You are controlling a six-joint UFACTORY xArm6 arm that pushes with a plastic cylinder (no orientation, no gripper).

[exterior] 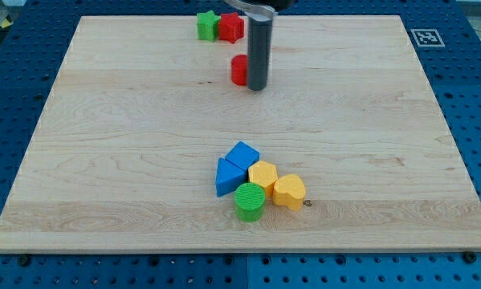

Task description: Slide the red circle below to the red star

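The red circle [239, 70] stands on the wooden board near the view's top centre, partly hidden by the rod. My tip [257, 87] is against its right side. The red star [231, 26] sits at the board's top edge, a short way above the red circle, touching a green star [207, 25] on its left.
A cluster lies lower centre: a blue cube [242, 154], a blue triangle [227, 177], a yellow hexagon [262, 175], a yellow heart [289, 191] and a green cylinder [250, 201]. The wooden board [103, 144] rests on a blue pegboard with a marker tag [427, 37] at top right.
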